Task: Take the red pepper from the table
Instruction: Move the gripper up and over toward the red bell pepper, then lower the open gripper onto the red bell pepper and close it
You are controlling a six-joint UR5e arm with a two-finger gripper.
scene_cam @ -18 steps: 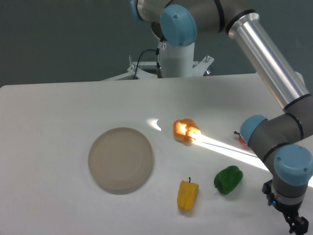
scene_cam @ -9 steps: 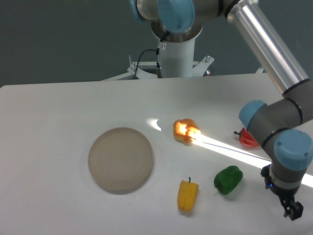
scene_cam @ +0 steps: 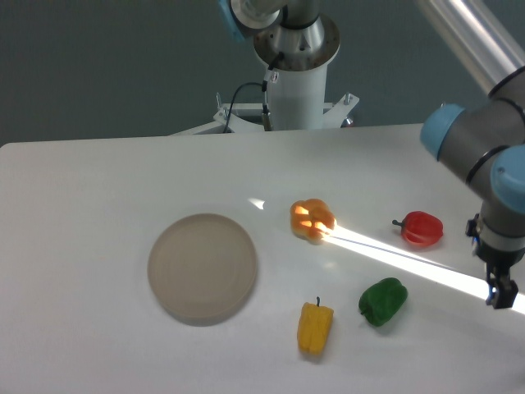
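Note:
The red pepper (scene_cam: 422, 229) lies on the white table (scene_cam: 98, 180) at the right, glossy red with a short dark stem pointing left. It is fully in view and nothing touches it. My gripper (scene_cam: 500, 295) hangs at the far right edge of the view, to the right of the red pepper and a little nearer the front. Its dark fingers point down and look close together, with nothing seen between them; I cannot tell whether they are open or shut.
An orange pepper (scene_cam: 312, 221) lies mid-table in a bright streak of light. A green pepper (scene_cam: 382, 301) and a yellow pepper (scene_cam: 315, 327) lie nearer the front. A round greyish-beige disc (scene_cam: 203, 267) lies to the left. The arm's base (scene_cam: 296, 82) stands at the back.
The arm has risen and swung back and to the right. The wrist no longer covers the red pepper, which now shows whole. The peppers and the disc have not moved.

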